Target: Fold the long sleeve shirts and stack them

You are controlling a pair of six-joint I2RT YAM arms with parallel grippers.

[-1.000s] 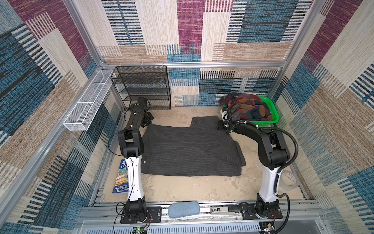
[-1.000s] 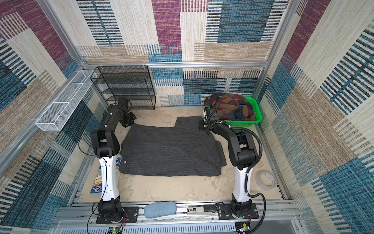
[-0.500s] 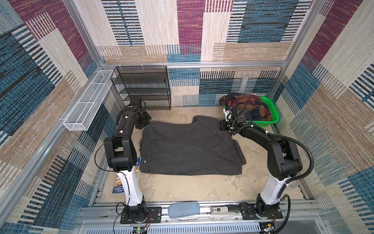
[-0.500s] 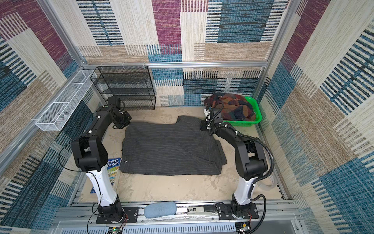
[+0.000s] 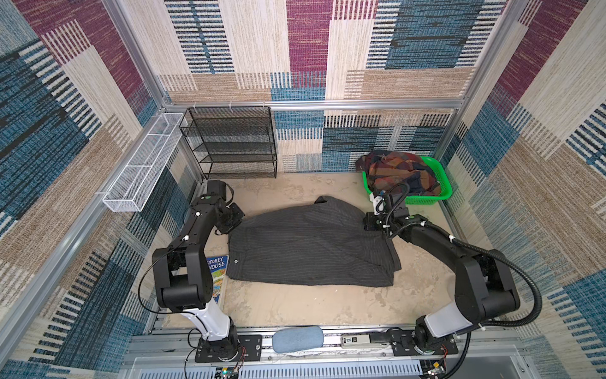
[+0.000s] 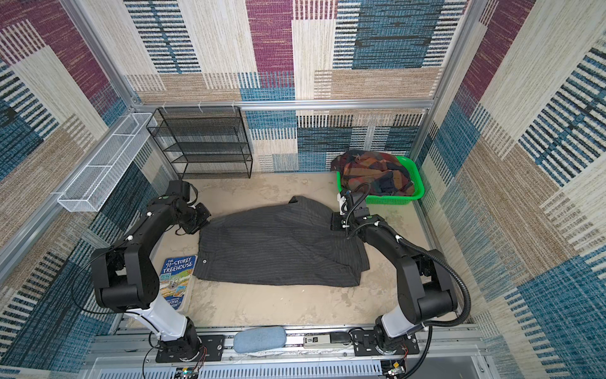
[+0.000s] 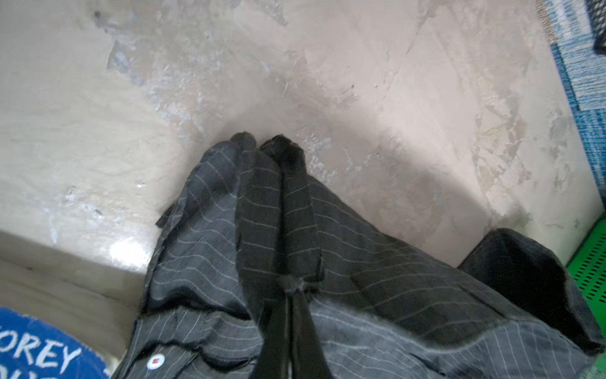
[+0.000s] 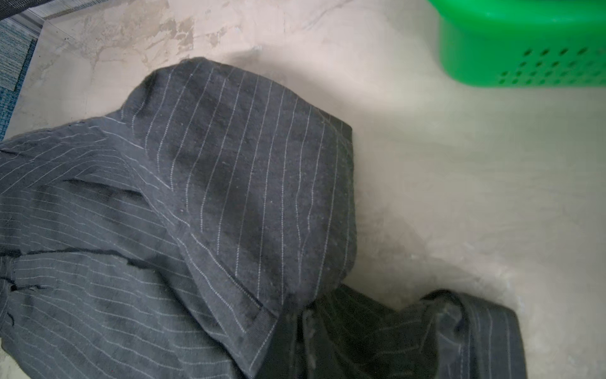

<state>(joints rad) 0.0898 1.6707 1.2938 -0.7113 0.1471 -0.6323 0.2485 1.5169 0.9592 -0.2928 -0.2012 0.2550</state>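
A dark pinstriped long sleeve shirt [image 5: 311, 252] [image 6: 278, 249] lies spread on the sandy tabletop in both top views. Its far edge is rumpled, with a flap sticking up. My left gripper [image 5: 233, 221] [image 6: 200, 219] is shut on the shirt's far left corner. In the left wrist view the left gripper [image 7: 290, 293] pinches a raised fold of the cloth. My right gripper [image 5: 370, 224] [image 6: 337, 223] [image 8: 300, 316] is shut on the far right corner, its fingers half buried in the cloth. The plaid shirt [image 5: 396, 174] [image 6: 373, 174] lies crumpled in the green basket [image 5: 443, 194] [image 6: 417, 194].
A black mesh shelf [image 5: 232, 144] stands at the back left. A white wire tray [image 5: 141, 164] hangs on the left wall. A blue book [image 5: 216, 272] [image 6: 177, 275] lies by the shirt's near left corner. A grey-blue pad [image 5: 296, 338] sits on the front rail.
Both grippers have come toward the front with the shirt's far corners in them. The far edge has been drawn nearer and the cloth has bunched.
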